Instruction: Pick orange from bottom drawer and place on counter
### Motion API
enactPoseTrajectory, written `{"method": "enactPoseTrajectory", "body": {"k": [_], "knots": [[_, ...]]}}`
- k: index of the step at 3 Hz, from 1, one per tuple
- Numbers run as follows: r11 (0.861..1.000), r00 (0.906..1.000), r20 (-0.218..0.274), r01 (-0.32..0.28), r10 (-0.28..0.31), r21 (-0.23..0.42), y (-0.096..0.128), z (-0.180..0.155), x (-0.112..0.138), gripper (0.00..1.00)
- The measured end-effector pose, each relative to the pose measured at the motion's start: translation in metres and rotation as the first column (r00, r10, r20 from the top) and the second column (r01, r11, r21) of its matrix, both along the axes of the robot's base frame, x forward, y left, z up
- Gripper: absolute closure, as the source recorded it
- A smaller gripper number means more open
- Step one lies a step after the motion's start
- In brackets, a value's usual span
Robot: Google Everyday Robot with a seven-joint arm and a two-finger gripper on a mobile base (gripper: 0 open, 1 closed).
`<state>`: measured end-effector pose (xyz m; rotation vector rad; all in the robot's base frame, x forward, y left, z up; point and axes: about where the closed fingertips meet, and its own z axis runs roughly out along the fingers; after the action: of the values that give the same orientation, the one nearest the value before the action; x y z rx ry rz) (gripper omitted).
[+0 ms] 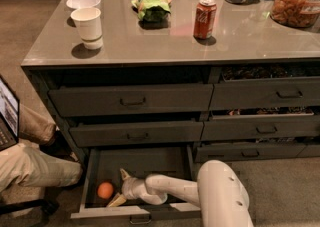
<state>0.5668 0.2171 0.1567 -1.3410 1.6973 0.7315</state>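
Observation:
The orange (105, 190) lies at the front left of the open bottom drawer (141, 161), on its dark floor. My gripper (116, 187) reaches into the drawer from the right on its white arm. It is open, with one finger toward the back of the drawer and one toward the front. The fingertips are just right of the orange, and I cannot tell whether they touch it. The counter (165, 33) spans the top of the cabinet, above the drawers.
On the counter stand a white paper cup (87, 27), a white bowl (83, 1), a green snack bag (152, 7), a red soda can (204, 18) and a jar of snacks (296, 2). A seated person's legs (30, 158) are at the left, beside the drawer.

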Motion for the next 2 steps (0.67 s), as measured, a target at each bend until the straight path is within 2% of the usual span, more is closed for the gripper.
{"method": "enactPoseTrajectory", "body": {"k": [1, 2], "knots": [[1.000, 0.9996, -0.016, -0.024, 0.024, 0.016, 0.011, -0.008, -0.012, 0.00], [0.997, 0.9981, -0.015, -0.059, 0.060, 0.041, 0.032, -0.003, -0.022, 0.00]]}}
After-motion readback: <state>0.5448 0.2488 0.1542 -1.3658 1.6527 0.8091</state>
